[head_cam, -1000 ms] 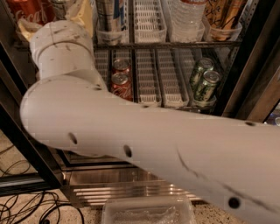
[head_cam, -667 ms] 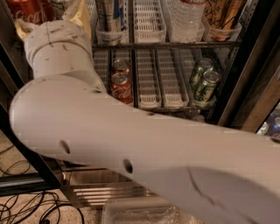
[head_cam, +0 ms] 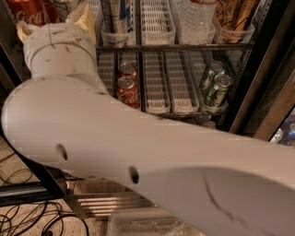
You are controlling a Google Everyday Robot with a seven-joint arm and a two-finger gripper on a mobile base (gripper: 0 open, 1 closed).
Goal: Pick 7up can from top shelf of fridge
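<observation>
Though the claw point(head_cam: 54, 23) sits upper-left in the fridge point(head_cam: 252, 87), its grip is unreadable.

white "coca" script shows on a red can point(head_cam: 25, 10) at the top left, just beside the claw point(head_cam: 54, 24); white script also shows on the red cans on the lower rack.

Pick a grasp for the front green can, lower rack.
Grip the front green can across its side wall, from the front: it stands upright, another can close behind. The gripper is upper left, open, at the top shelf.
</observation>
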